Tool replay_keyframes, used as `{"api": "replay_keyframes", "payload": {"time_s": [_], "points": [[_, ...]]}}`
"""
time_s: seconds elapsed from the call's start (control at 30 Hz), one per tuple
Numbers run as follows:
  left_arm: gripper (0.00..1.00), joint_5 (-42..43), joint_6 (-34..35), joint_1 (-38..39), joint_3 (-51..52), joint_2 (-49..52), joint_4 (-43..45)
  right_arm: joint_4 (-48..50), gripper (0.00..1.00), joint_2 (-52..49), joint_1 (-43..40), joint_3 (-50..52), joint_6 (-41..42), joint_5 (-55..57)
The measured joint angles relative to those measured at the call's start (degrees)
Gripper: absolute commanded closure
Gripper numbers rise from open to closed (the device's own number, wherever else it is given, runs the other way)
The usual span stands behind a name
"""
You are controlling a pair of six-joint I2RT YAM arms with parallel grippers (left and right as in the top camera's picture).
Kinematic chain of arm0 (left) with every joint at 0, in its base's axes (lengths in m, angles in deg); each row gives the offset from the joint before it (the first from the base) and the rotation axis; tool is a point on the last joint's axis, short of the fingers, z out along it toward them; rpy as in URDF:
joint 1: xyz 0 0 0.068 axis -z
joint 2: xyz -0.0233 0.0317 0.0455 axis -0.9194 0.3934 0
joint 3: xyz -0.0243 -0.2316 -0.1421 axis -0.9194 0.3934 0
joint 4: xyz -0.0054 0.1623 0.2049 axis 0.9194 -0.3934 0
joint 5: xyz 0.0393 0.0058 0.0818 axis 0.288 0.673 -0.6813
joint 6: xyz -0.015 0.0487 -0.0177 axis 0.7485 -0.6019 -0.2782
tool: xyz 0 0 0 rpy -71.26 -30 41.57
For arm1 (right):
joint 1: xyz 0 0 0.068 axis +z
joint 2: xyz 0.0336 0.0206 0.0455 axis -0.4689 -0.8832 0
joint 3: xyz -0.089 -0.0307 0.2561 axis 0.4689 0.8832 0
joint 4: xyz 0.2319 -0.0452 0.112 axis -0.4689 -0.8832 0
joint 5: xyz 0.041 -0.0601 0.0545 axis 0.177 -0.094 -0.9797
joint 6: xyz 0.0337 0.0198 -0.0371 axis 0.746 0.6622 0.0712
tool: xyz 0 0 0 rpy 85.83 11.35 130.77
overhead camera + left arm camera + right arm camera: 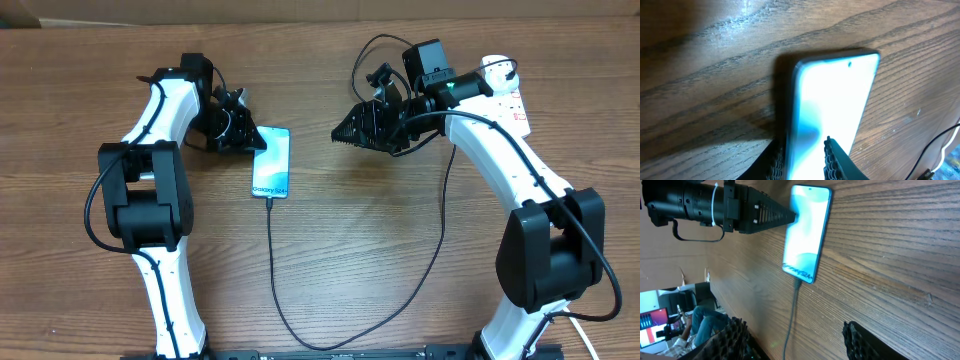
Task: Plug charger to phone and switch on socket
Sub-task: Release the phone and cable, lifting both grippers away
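Note:
The phone (272, 162) lies flat on the table with its light blue screen lit. It also shows in the left wrist view (832, 95) and the right wrist view (806, 230). The charger's black cable (272, 270) is plugged into the phone's near end (799, 283). It loops along the front and runs up behind my right arm. The white socket strip (512, 100) with red markings lies at the far right, partly hidden by that arm. My left gripper (244, 136) is partly open at the phone's far left edge (805, 160). My right gripper (345, 133) is open and empty (800, 345), hovering to the right of the phone.
The wooden table (350, 250) runs under both arms. The cable's slack (400, 300) lies across the front middle. Beyond the table's edge, a person and a screen (670, 325) show in the right wrist view.

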Motion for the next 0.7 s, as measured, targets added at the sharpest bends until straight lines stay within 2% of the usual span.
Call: {"api": "replay_keyframes", "payload": {"time_s": [0.5, 0.7], "points": [[0.78, -0.1, 0.0, 0.0, 0.0, 0.0, 0.0, 0.0, 0.38, 0.0, 0.0, 0.0, 0.0, 0.0], [0.77, -2.8, 0.5, 0.0, 0.0, 0.0, -0.6, 0.0, 0.37, 0.0, 0.0, 0.0, 0.0, 0.1]]}}
